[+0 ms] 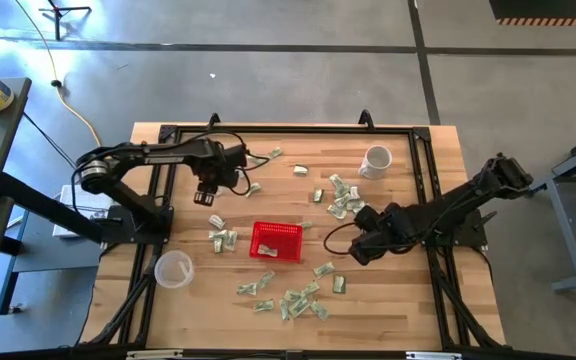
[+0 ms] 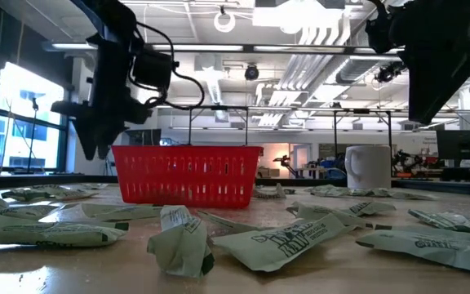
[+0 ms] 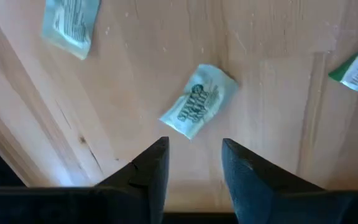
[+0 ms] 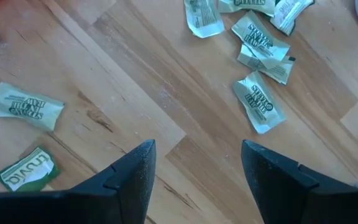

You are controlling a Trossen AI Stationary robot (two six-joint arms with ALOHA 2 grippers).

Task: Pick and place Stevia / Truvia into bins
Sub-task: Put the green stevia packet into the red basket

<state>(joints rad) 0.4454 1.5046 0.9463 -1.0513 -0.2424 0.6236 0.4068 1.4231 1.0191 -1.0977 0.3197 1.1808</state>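
Many pale green and white sachets lie flat and scattered on the wooden table, with clusters near its near edge [image 1: 293, 300] and toward its far right [image 1: 343, 200]. The red mesh basket [image 1: 276, 241] stands mid-table and also shows in the low view [image 2: 188, 173]. My left gripper [image 1: 209, 197] hovers left of and beyond the basket, fingers open and pointing down [image 3: 194, 144]. One sachet [image 3: 199, 109] lies on the wood just past its fingertips, untouched. My right gripper [image 1: 358, 250] hovers right of the basket, open [image 4: 197, 146] over bare wood, with sachets [image 4: 258, 102] around it.
A white mug [image 1: 375, 160] stands near the far right of the table. A clear plastic cup [image 1: 173, 268] stands near the left near corner. Black frame rails [image 1: 428, 180] run along the table's sides. A few sachets [image 1: 224, 239] lie just left of the basket.
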